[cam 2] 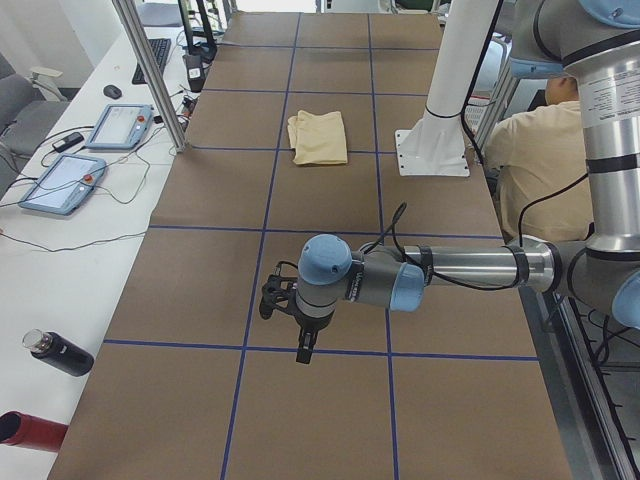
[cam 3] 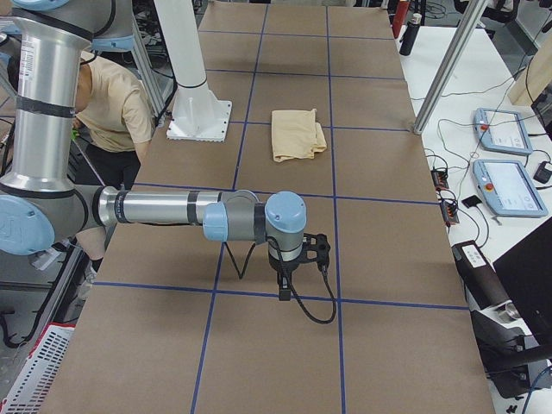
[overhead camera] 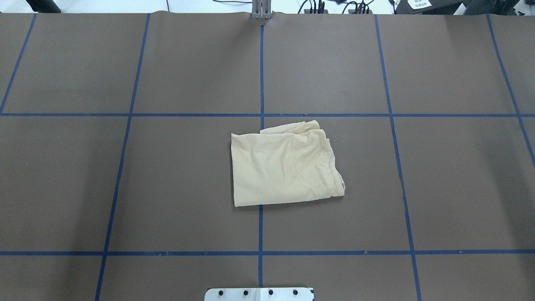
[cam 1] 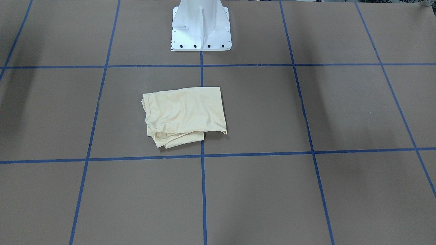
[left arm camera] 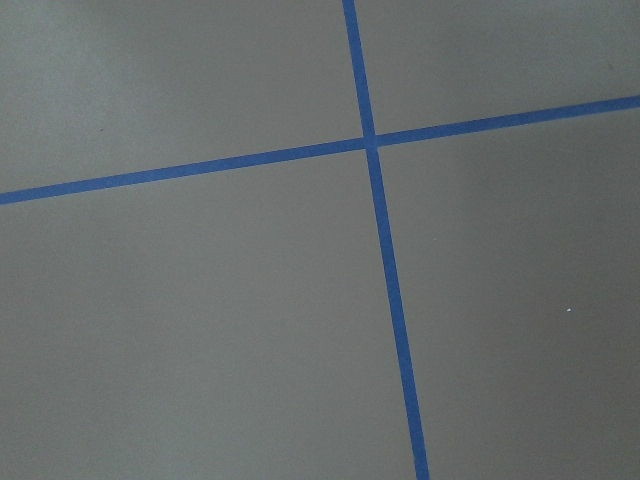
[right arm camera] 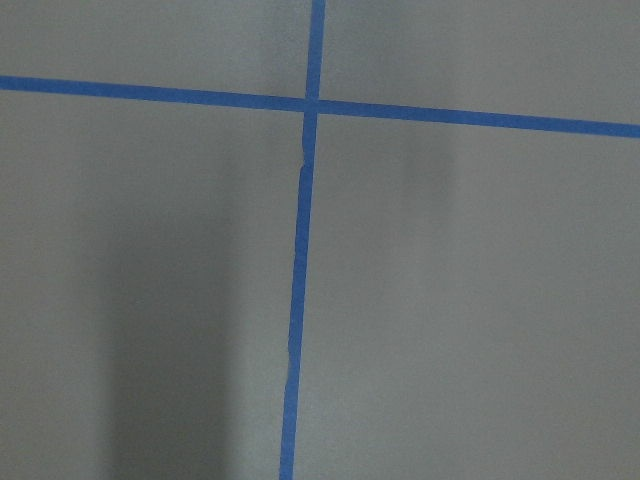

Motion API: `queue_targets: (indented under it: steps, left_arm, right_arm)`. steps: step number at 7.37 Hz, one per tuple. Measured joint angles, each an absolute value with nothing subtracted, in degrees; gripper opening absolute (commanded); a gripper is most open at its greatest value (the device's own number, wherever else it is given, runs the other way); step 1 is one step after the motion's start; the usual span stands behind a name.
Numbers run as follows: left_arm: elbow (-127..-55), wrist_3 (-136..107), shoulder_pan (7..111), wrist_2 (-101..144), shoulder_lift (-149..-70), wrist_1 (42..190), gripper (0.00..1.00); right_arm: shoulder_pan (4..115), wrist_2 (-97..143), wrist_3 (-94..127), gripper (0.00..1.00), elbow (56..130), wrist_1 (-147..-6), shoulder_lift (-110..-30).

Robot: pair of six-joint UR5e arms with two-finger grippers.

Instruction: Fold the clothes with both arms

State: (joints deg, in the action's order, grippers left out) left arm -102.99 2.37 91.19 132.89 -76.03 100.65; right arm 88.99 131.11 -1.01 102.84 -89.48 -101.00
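The cream-yellow shirt (cam 1: 184, 114) lies folded into a rough rectangle in the middle of the brown table, with no print or label showing. It also shows in the overhead view (overhead camera: 284, 167) and far off in both side views (cam 2: 318, 138) (cam 3: 297, 134). My left gripper (cam 2: 303, 350) hangs over the table near its left end, far from the shirt. My right gripper (cam 3: 283, 289) hangs over the right end, also far from it. I cannot tell whether either is open or shut. Both wrist views show only bare table with blue tape.
The white pedestal (cam 1: 201, 30) stands just behind the shirt on the robot's side. Blue tape lines (overhead camera: 261, 225) mark a grid on the table. A person in a tan shirt (cam 3: 112, 103) sits behind the pedestal. Teach pendants (cam 2: 60, 185) and bottles (cam 2: 58, 353) lie on the side bench.
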Motion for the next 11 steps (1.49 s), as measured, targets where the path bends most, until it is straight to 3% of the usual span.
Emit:
queue_targets:
  steps: [11]
  left_arm:
    - [-102.2, 1.8, 91.3, 132.9, -75.9, 100.7, 1.00]
  right_arm:
    - [88.3, 131.1, -1.1, 1.00, 103.2, -89.5, -101.0]
